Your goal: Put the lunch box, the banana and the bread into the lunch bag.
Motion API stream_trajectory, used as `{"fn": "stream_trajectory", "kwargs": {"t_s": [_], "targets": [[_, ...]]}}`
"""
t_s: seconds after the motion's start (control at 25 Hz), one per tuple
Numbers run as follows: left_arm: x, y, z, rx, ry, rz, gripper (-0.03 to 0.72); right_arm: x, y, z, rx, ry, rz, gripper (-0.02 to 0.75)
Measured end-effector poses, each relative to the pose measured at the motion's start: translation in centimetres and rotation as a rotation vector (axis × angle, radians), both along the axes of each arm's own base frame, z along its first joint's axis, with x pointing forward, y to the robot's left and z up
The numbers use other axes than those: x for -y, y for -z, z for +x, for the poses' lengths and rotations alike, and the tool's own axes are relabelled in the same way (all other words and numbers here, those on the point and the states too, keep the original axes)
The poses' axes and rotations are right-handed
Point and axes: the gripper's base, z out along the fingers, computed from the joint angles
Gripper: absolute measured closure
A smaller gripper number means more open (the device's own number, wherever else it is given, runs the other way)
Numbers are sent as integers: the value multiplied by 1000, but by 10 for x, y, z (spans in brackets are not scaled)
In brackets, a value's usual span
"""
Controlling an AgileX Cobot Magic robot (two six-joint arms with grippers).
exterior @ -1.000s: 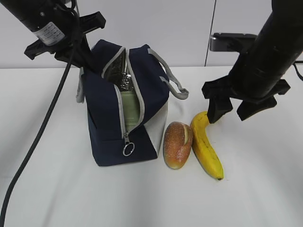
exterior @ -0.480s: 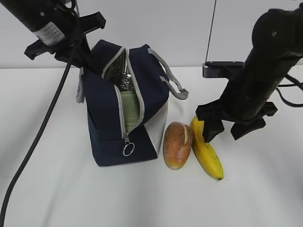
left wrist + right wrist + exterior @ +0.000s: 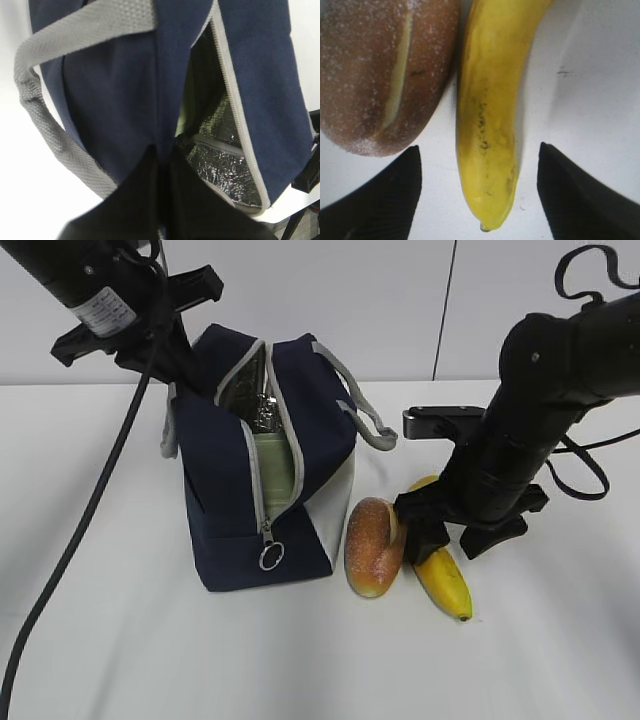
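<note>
On the white surface [image 3: 120, 640], the lunch bag [image 3: 225, 510] is pinched open by the closed left tool [image 3: 162, 165], the lunch box [image 3: 275, 468] inside. Bread [image 3: 372, 545] lies beside. The banana [image 3: 447, 585] is straddled by the open right tool [image 3: 480, 192]; closing is judged next.

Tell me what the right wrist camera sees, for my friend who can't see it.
A yellow banana lies on a white table, between the two open black fingers of the right gripper. A floury brown bread roll lies beside the banana on its left.

Left pincer [image 3: 162, 210] closed tight, right pincer [image 3: 479, 195] spread wide, lowered
</note>
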Motion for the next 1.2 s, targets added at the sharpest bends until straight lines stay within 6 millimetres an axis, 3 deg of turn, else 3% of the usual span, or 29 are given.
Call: {"fn": "stream_trajectory", "kwargs": {"t_s": [0.2, 0.48, 0.84, 1.2], "targets": [[0, 0, 0, 0, 0, 0, 688, -1, 15, 4, -9, -6, -9, 190], [0, 0, 0, 0, 0, 0, 688, -1, 16, 9, 43, -3, -8, 195], [0, 0, 0, 0, 0, 0, 688, 0, 16, 10, 56, -13, -14, 345], [0, 0, 0, 0, 0, 1, 688, -1, 18, 10, 51, -21, -10, 356]]}}
